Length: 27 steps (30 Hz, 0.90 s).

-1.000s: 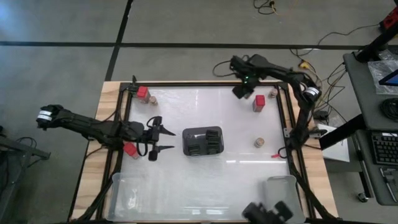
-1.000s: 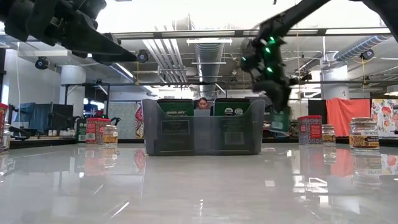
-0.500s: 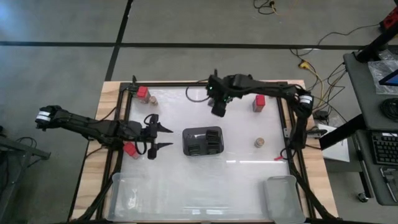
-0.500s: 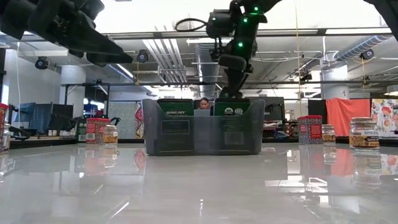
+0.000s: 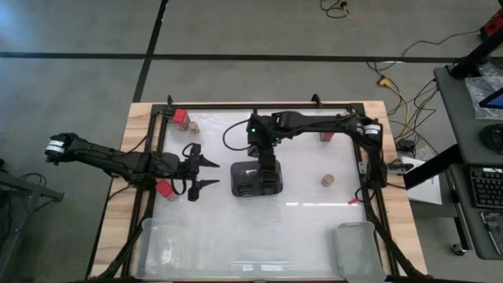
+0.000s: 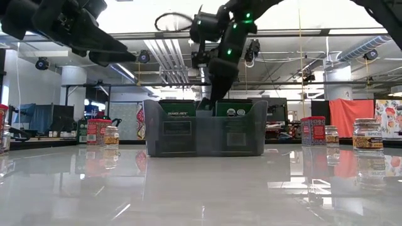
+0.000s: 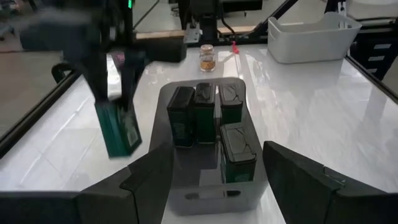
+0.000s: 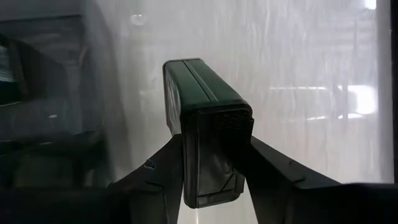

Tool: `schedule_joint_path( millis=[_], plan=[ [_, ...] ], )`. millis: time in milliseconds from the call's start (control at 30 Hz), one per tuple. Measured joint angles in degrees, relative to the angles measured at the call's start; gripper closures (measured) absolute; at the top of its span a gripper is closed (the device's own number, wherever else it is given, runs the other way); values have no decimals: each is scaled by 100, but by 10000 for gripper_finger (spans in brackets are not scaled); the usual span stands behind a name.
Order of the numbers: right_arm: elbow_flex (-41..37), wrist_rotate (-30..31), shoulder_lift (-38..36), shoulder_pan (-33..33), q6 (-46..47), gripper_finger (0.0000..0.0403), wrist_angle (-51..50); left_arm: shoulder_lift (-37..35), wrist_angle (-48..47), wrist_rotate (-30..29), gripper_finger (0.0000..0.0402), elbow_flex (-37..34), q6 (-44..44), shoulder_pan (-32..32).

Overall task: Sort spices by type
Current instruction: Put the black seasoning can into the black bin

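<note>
My right gripper (image 5: 267, 161) is shut on a dark green tin (image 8: 208, 130) and hangs over the far edge of the dark holder (image 5: 257, 179), which has several more green tins (image 7: 208, 121) in it. In the left wrist view the held tin (image 7: 118, 127) hangs beside the holder's far side. My left gripper (image 5: 203, 173) stands open left of the holder, above the table. Red spice boxes (image 5: 181, 118) (image 5: 166, 189) (image 5: 327, 134) and small jars (image 5: 193, 126) (image 5: 328, 180) stand on the table. My right gripper pinches the tin's top end (image 8: 214, 158) between its two fingers (image 8: 165, 171), one on each of two opposite sides. The fingers come from above, slanting down, and run along the tin. The tin hangs below them, clear of the table and the holder.
Clear bins stand at the near left (image 5: 169, 248) and near right (image 5: 357, 244) corners. A black frame (image 5: 157, 157) runs around the table. Open tabletop lies between the holder and the near bins.
My right gripper has swung from the table's far right corner toward the left and the near edge, to the holder, with the tin in its hold, and its wrist has rolled on the way. My left gripper has stayed in place.
</note>
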Motion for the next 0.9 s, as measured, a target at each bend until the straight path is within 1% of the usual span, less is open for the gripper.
schedule_joint_path(
  millis=[133, 233, 433, 533, 733, 833, 900],
  plan=[
    [0, -14, 175, -15, -13, 268, 155, 6, 69, -2, 171, 0, 1, 0],
    [0, -146, 231, 10, -50, 269, 257, 11, 140, -9, 171, 0, -15, 0],
    [3, -154, 332, 27, -81, 243, 609, 48, 815, -15, 170, 0, 49, 7],
    [2, -147, 398, 29, -83, 237, 628, 156, 1120, -15, 162, 0, 47, 78],
    [4, -141, 410, 74, -15, 242, 780, 616, 1863, -15, 148, 0, 25, 402],
    [0, -113, 274, 116, -69, 230, 751, 845, 2005, -7, 147, 0, -56, 683],
    [0, -113, 101, 144, -120, 216, 770, 981, 1899, 32, 146, 56, -155, 926]
  ],
)
